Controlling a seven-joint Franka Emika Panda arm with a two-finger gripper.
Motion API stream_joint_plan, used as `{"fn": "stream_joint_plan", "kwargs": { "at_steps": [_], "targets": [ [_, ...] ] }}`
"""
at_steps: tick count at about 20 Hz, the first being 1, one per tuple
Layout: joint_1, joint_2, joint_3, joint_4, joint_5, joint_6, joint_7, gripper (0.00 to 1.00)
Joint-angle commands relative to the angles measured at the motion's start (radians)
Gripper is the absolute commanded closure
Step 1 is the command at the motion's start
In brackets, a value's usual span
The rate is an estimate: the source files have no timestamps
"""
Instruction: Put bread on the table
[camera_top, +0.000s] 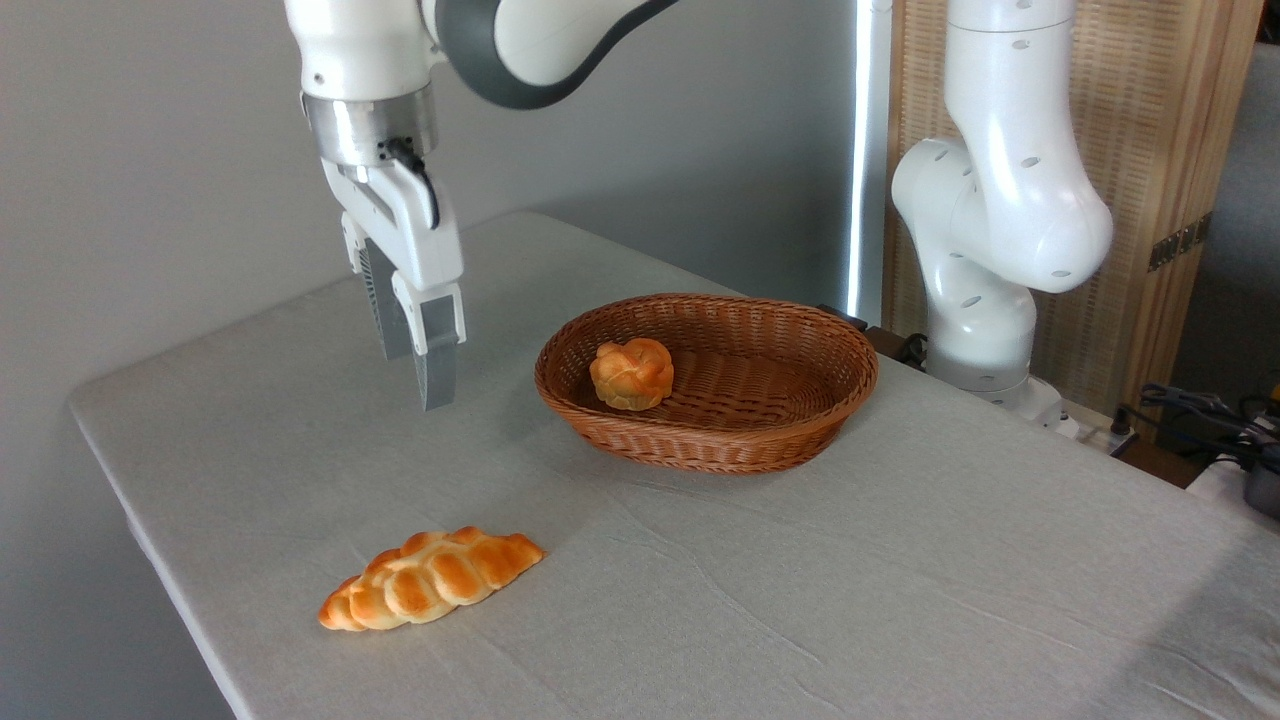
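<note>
grey fingers (437, 362), two of them, hang from the single gripper (418, 365) in the upper left of the frame, pointing down. they are seen nearly edge-on, one behind the other, with a narrow gap showing between them, and nothing is held; whether they are fully spread i cannot tell. the gripper floats in the air above the table (900, 600), touching nothing, to the left of the basket (706, 382).

one white arm (1000, 200) is in view, its base at the right behind the table and its upper links passing across the top of the frame to the wrist.

one brown oval wicker basket sits at the middle of the frame on the light grey, slightly wrinkled cloth. inside it, against its left wall, lies one small round orange bun (631, 373).

one long braided bread (430, 578), pale yellow to golden-orange with tapered ends, lies flat on the cloth in the lower left of the frame, near the table's front edge, well apart from the basket and below the gripper in the picture.
</note>
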Motion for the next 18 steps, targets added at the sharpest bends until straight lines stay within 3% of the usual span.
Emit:
{"fn": "stream_joint_plan", "kwargs": {
  "at_steps": [1, 7, 12, 14, 15, 18],
  "targets": [
    [0.003, -0.048, 0.076, 0.050, -0.059, -0.057, -0.015, 0.00],
    [0.003, -0.048, 0.185, 0.147, -0.047, -0.245, -0.008, 0.00],
    [0.005, -0.050, 0.185, 0.155, -0.039, -0.282, -0.001, 0.00],
    [0.011, -0.051, 0.176, 0.155, 0.005, -0.282, 0.008, 0.00],
    [0.029, -0.051, 0.150, 0.155, 0.018, -0.282, 0.021, 0.00],
    [0.143, -0.059, 0.056, 0.155, 0.019, -0.325, 0.071, 0.00]
  ]
}}
